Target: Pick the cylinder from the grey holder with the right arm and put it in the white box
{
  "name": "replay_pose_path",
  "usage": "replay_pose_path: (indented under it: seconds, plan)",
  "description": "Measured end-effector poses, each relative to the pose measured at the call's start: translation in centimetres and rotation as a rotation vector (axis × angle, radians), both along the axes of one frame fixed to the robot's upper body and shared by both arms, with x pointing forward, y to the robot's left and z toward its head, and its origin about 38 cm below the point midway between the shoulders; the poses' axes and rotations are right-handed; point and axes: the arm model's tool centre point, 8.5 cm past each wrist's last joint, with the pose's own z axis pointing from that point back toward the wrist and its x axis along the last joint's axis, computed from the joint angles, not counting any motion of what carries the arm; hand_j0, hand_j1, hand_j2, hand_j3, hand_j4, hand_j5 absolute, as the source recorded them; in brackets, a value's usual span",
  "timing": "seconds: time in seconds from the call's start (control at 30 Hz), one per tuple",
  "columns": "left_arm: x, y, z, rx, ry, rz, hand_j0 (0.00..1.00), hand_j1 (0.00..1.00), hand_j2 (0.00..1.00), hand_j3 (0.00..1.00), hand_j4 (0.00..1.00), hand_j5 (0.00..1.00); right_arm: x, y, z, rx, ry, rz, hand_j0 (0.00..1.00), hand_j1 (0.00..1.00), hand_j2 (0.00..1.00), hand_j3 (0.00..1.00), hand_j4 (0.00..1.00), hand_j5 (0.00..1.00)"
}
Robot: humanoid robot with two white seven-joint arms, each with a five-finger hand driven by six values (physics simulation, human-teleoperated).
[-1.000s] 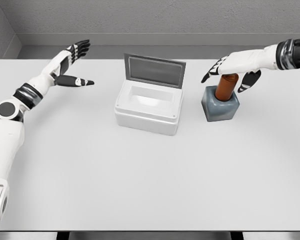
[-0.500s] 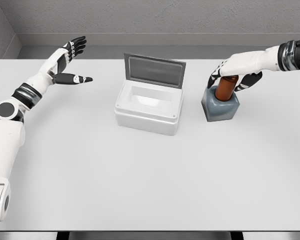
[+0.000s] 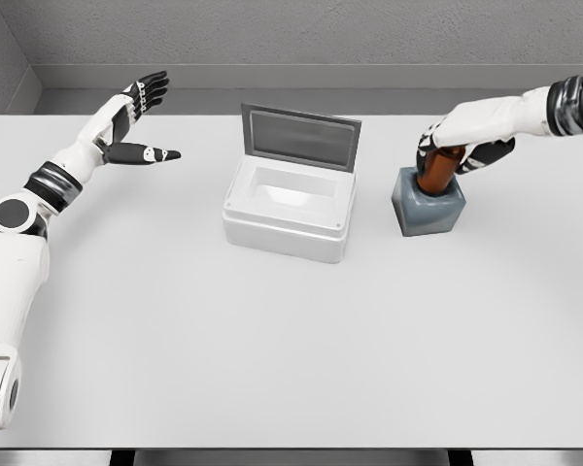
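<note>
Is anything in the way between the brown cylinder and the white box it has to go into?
Nothing visible is. The brown cylinder stands in the grey block holder, with the right hand closed around its top. The bare white table lies between it and the white box, whose lid stands open at the back.

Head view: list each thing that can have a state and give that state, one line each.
white box: lid open, standing upright at the back, nothing inside.
cylinder: upright, seated in the grey holder.
grey holder: upright on the table, occupied.
right robot hand: closed around the cylinder's top.
left robot hand: open, holding nothing.
</note>
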Motion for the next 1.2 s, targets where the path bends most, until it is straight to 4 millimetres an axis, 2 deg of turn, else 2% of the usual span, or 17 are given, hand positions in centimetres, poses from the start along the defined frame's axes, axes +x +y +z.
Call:
replay_pose_path:
  seconds: [0.17,0.53,0.7,0.87,1.2]
  plan:
    - [0.0,0.0,0.0,0.001,0.001,0.0,1.0,1.0,1.0,1.0,1.0,1.0,0.0,0.2,0.2,0.001,-0.003,0.006,0.51,0.51,0.51,0.51,0.51,0.51]
    - [0.0,0.0,0.0,0.001,0.001,0.0,1.0,1.0,1.0,1.0,1.0,1.0,0.1,0.2,2.0,0.0,-0.036,0.011,0.51,0.51,0.51,0.51,0.51,0.51]
    - [0.0,0.1,0.0,0.002,0.001,0.001,1.0,1.0,1.0,1.0,1.0,1.0,-0.4,0.4,2.8,-0.001,-0.048,0.032,0.51,0.51,0.51,0.51,0.51,0.51]
    - [0.0,0.2,0.0,0.003,0.0,0.003,1.0,1.0,1.0,1.0,1.0,1.0,-0.9,0.6,2.9,-0.001,-0.046,0.047,0.49,0.49,0.49,0.49,0.49,0.49]
    - [0.0,0.4,0.1,0.005,-0.001,0.005,1.0,1.0,1.0,1.0,1.0,1.0,-1.7,2.3,4.1,-0.015,-0.056,0.11,0.47,0.47,0.47,0.47,0.47,0.47]
